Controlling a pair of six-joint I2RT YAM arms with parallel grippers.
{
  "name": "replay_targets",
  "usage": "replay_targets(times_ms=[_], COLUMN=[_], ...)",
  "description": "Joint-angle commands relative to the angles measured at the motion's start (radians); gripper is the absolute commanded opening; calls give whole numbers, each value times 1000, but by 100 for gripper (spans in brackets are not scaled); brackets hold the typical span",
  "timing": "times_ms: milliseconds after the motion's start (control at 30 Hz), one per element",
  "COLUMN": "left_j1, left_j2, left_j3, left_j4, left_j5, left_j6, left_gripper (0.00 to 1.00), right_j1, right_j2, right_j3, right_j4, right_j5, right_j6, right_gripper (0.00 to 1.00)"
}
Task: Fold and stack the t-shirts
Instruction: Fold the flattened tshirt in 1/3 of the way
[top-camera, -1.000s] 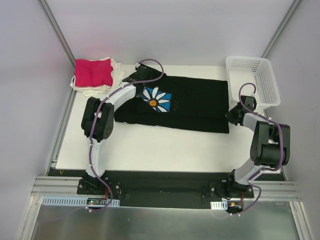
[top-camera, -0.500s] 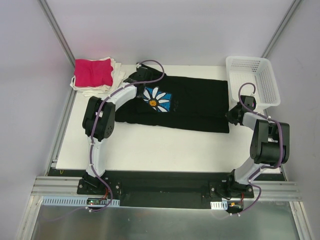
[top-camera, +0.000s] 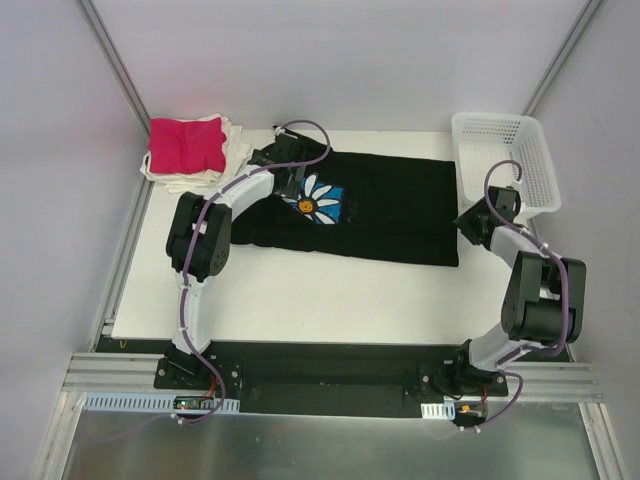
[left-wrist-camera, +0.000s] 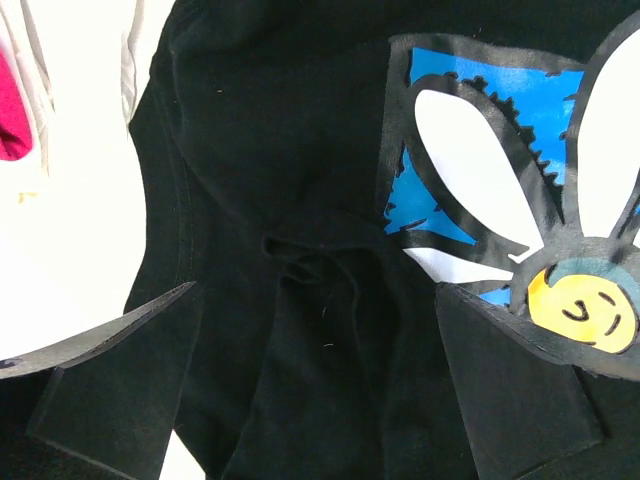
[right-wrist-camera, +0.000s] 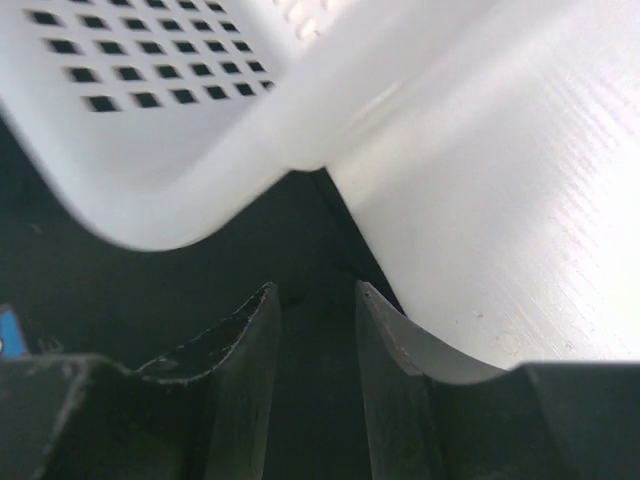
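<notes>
Black t-shirt (top-camera: 400, 210) flat — beside basket (top-camera: 495, 119); pink t-shirt (top-camera: 185, 145) atop white t-shirts (top-camera: 238, 150).

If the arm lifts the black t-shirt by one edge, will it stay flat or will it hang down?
The black t-shirt would probably droop limply: its cloth bunches into soft folds near the print. Pushed, it would likely wrinkle rather than slide whole.

This is looking like a robotics lab test cell rather than a home: the left arm (top-camera: 195, 240) and the right arm (top-camera: 535, 295) are sitting bolted to a black base plate (top-camera: 330, 365) on aluminium rails (top-camera: 110, 372) at the near edge of a white table (top-camera: 300, 300). Plain grey panels (top-camera: 330, 60) in metal frame posts (top-camera: 115, 70) are closing the space in, and purple cables (top-camera: 305, 130) are running bare along the arms.
</notes>
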Motion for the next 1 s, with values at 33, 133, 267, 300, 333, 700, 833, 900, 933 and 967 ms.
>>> replay_targets(times_ms=[33, 133, 267, 300, 333, 700, 833, 900, 933, 967], left_j1=[-38, -72, -118, -125, -132, -198, -213, -213, -213, -216], left_j2=[-138, -256, -435, -506, -540, -673, -690, -721, -733, -759], left_j3=[39, -11, -222, -264, -306, -547, -604, -660, -680, -708], left_j4=[16, 12, -10, -13, -13, -11, -10, 12, 27, 39], left_j5=[6, -22, -28, -22, -14, -69, -133, -161, -178, -187], left_j6=[11, -1, -125, -154, -182, -389, -483, -559, -576, -599], left_gripper=[99, 99, 99, 99, 99, 99, 99, 99, 99, 99], right_j1=[-13, -11, 82, 114, 145, 548, 616, 651, 676, 688], right_j2=[-165, -233, -273, -270, -232, 231, 353, 405, 423, 439], right_j3=[-21, -29, -32, -10, 11, 376, 505, 565, 585, 608], right_j4=[-13, -22, 26, 29, 30, 44, 15, 4, -14, -22], right_j5=[59, 30, -44, -47, -64, -232, -280, -292, -308, -318], right_j6=[-31, -26, -8, -8, -9, 70, 78, 81, 81, 80], right_gripper=[39, 39, 38, 37, 37, 37, 36, 36, 37, 37])
